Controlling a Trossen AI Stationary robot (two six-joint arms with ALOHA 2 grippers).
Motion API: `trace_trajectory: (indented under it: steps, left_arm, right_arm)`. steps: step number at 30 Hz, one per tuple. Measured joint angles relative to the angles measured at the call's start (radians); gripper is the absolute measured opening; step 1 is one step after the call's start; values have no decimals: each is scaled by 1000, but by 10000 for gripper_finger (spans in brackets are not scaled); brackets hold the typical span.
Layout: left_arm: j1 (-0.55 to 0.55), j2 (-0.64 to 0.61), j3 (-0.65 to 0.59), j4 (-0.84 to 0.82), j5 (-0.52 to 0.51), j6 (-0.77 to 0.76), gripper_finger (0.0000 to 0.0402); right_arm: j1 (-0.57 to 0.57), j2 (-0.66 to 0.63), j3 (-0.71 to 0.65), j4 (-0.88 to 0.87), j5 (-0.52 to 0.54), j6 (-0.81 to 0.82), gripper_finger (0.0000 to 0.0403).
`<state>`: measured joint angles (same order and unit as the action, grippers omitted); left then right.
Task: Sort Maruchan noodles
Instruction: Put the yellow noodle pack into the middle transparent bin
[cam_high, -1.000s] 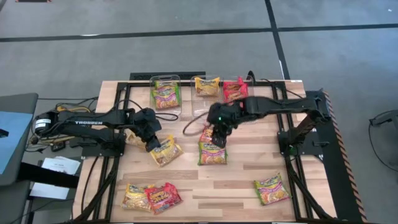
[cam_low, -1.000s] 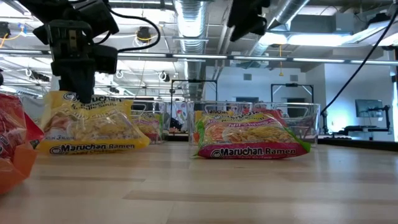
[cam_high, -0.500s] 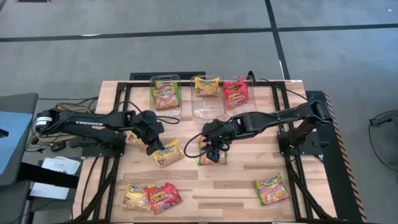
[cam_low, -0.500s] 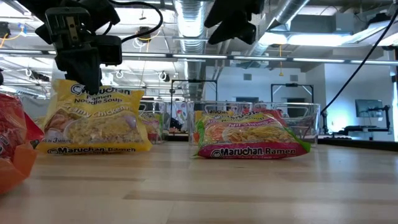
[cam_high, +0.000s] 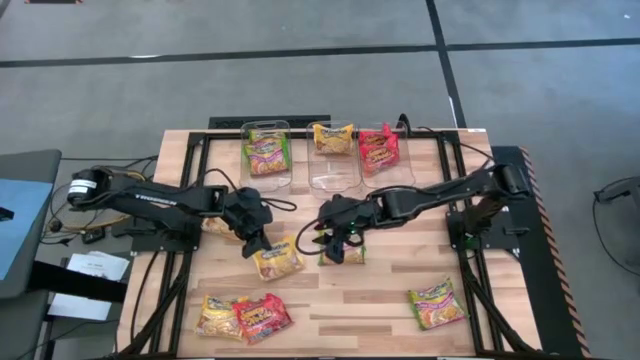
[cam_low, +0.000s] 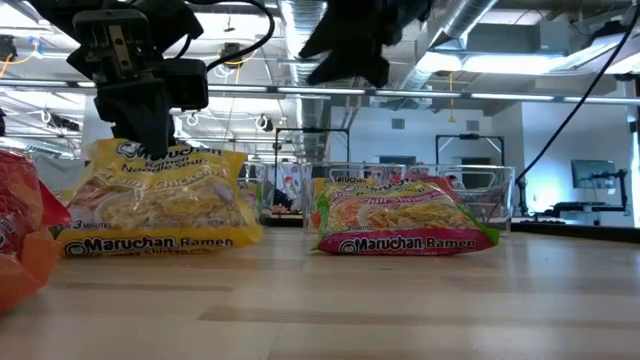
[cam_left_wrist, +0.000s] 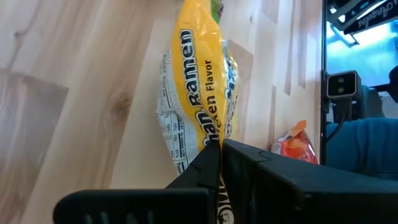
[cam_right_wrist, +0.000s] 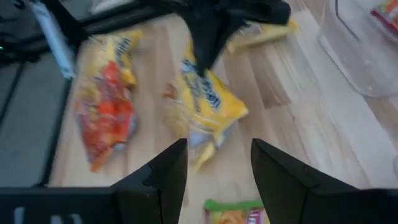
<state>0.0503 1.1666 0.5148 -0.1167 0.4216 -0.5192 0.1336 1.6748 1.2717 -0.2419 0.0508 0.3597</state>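
Left gripper jaws clamped on edge of yellow Maruchan packet, packet at bench centre-left, lower edge near wood. Right gripper jaws spread, holding nothing, above green-edged Maruchan packet mid-bench. Clear bins along far edge.

Glossy plastic packets, wood table.

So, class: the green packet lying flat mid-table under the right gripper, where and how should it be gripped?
Pinch a crimped short edge of the green packet from above: it lies flat, so only its thin end seam gives the open right gripper purchase.
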Motion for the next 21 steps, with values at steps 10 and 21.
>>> trace_trajectory:
  steps: [10, 21]
  left_arm:
    - [-5, -1, 0, 26, 0, -20, 0]
    - [-6, -3, 1, 68, 13, -28, 0]
  right_arm:
    - [-57, 100, -6, 169, 1, -2, 201]
    - [-75, 173, -2, 281, -61, -1, 201]
